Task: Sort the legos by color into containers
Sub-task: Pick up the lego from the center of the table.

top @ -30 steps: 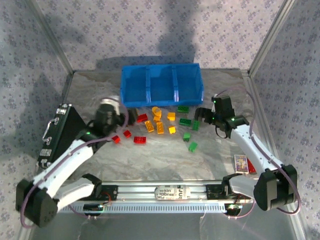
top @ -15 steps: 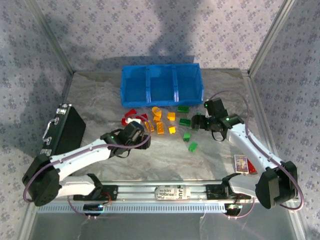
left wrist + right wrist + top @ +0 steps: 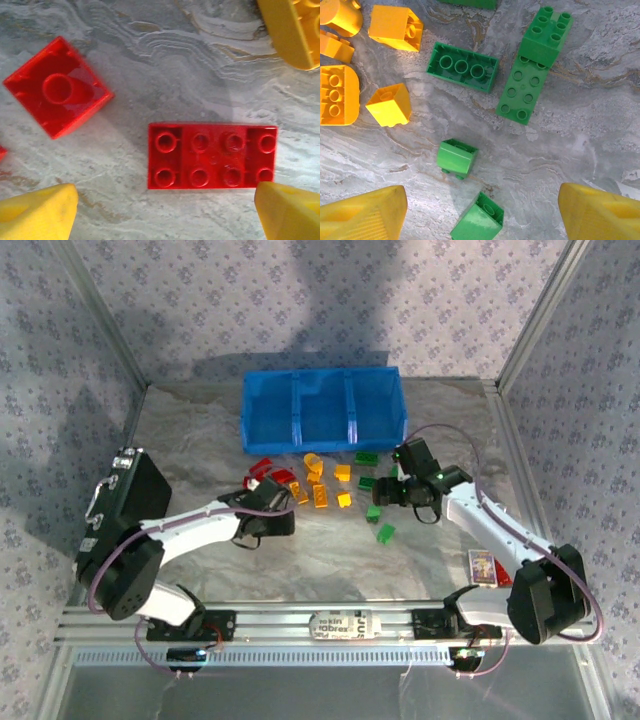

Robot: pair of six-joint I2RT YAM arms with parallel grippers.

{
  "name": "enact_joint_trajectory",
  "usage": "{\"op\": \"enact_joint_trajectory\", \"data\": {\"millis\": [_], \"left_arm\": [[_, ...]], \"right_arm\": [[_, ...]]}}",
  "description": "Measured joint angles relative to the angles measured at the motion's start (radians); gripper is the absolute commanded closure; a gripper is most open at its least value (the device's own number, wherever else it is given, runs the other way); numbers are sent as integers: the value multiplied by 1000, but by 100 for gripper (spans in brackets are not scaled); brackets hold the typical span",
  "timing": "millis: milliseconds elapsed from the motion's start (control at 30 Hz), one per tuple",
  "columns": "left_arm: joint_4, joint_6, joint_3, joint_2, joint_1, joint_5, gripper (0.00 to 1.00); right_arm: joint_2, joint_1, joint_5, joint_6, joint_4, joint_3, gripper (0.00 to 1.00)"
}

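The legos lie loose in front of the blue three-compartment bin [image 3: 323, 410]: red ones [image 3: 262, 468] on the left, orange-yellow [image 3: 320, 495] in the middle, green [image 3: 373, 511] on the right. My left gripper [image 3: 270, 518] hovers low over a red eight-stud brick [image 3: 212, 155], open, its yellow fingertips [image 3: 40, 212] wide apart at the table. A red square brick [image 3: 57, 92] lies upside down beside it. My right gripper [image 3: 482, 215] is open above the green bricks, with one small green brick [image 3: 477, 220] between its fingers and another [image 3: 456, 157] just beyond.
A black case with a handle [image 3: 125, 505] lies at the left edge. A small printed card [image 3: 482, 567] sits at the right front, beside the right arm. Patterned walls close in the table. Several orange-yellow bricks [image 3: 390, 105] lie left of the green ones.
My left gripper moved down and toward the front, low over the red bricks. My right gripper moved left and down over the green bricks.
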Motion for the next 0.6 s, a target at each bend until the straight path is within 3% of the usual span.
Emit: {"op": "enact_joint_trajectory", "data": {"millis": [333, 600], "left_arm": [[6, 4, 106, 134, 0, 34, 10], [-51, 19, 188, 232, 0, 32, 25]], "right_arm": [[-32, -4, 13, -1, 3, -20, 18], [-33, -30, 15, -8, 3, -20, 18]]}}
